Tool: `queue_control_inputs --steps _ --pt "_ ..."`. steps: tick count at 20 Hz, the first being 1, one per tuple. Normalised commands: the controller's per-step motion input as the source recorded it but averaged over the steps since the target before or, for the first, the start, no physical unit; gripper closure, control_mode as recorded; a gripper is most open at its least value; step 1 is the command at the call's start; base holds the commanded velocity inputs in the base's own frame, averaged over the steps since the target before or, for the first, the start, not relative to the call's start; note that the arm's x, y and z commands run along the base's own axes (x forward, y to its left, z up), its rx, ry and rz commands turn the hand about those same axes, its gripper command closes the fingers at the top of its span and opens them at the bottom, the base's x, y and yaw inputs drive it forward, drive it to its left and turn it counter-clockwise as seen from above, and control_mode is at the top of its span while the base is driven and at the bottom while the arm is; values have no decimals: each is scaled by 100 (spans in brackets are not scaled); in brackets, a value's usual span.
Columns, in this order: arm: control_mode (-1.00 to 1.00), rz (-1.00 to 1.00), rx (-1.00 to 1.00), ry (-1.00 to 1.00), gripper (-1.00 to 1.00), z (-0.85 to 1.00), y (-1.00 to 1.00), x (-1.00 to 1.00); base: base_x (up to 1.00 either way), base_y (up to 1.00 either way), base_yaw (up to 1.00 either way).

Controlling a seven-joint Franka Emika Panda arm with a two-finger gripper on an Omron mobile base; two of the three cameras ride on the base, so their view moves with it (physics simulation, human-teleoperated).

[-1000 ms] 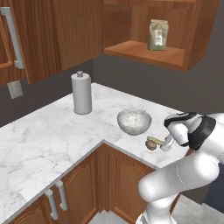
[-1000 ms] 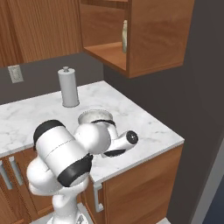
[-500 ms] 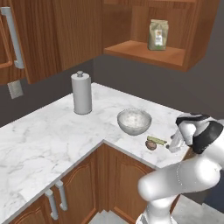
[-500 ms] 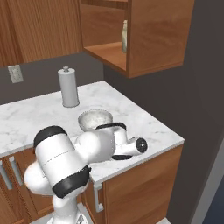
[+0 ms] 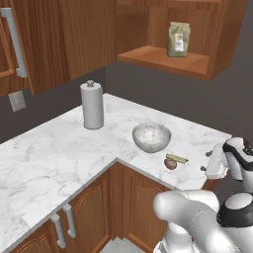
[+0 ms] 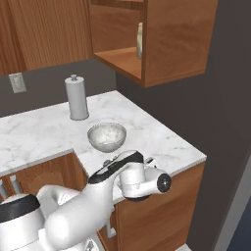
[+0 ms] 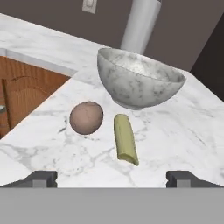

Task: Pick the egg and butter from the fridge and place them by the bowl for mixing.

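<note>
Left base view: bowl point(image 5: 151, 137) sitting on the white marble counter point(image 5: 59, 153), near the corner. Egg point(image 5: 170, 164) and butter point(image 5: 177, 158) lying just beside each other at the bowl's 4 o'clock, apart from the bowl. Paper towel roll point(image 5: 92, 105) standing upright at the bowl's 10 o'clock, well apart. Gripper point(image 5: 211, 161) hanging at 3 o'clock of the butter, off the counter edge, holding nothing; jaw spread hard to read from this side. A bag point(image 5: 178, 38) standing on the open wooden shelf point(image 5: 165, 59) at 12 o'clock.

Right base view: bowl point(image 6: 106, 137) resting on the counter point(image 6: 147, 127), paper towel roll point(image 6: 76, 97) at its 11 o'clock. White arm crossing in front at the bowl's 6 o'clock, covering the counter strip below it.

Hand view: fingertips point(image 7: 41, 179) sitting wide apart at the bottom corners, jaws standing open with nothing between them. Egg point(image 7: 86, 117) lying at 9 o'clock of the butter point(image 7: 124, 138), a narrow gap between them. Bowl point(image 7: 138, 83) sitting at 12 o'clock of both, close, not touching. Paper towel roll point(image 7: 141, 24) rising behind the bowl.
</note>
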Motion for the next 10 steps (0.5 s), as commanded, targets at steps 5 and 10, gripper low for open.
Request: queue_control_inputs --steps 5,10 --pt "-100 0 0 -12 -100 77 10 -47 0 0 0" --pt "-100 0 -1 -4 -100 68 15 -23 0 0 0"
